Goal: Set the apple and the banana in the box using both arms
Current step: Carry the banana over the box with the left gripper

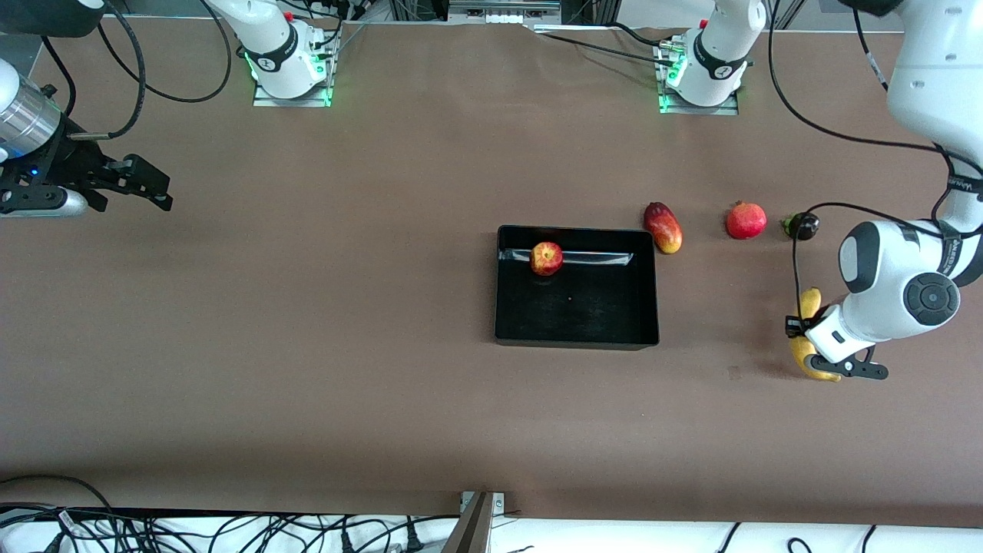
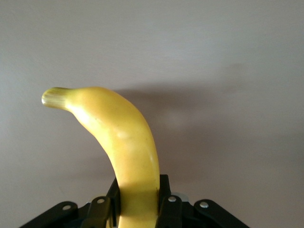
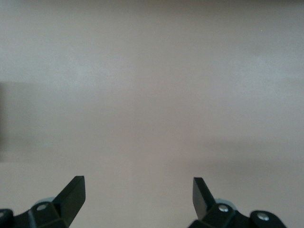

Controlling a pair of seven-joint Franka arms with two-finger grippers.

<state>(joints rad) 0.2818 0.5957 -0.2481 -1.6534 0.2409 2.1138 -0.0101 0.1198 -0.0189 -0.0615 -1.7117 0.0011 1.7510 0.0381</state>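
We saw the apple (image 1: 546, 258) in the box (image 1: 653, 307) at frame centre; lower right, the left gripper (image 1: 803, 329) pinched the banana (image 2: 126, 147); upper left, the right gripper (image 3: 138, 194) waited, fingers spread.

Brown matte table top (image 1: 322, 322), one broad sheet, faintly creased, running edge to edge under the high camera. Light even and soft from overhead; shadows short and blurred, with a darker band along the edge nearest the front camera. At the edge where the bases stand: two metal mounting plates (image 1: 292, 98), each with a green glow at its rim, and a grey metal rail fitting (image 1: 503, 11) between them. Below the near edge, a white floor strip (image 1: 230, 534) strewn with loose black cables (image 1: 192, 530), and a grey metal bracket (image 1: 476, 522) jutting at mid-edge. Right wrist view shows only plain pale brown surface.
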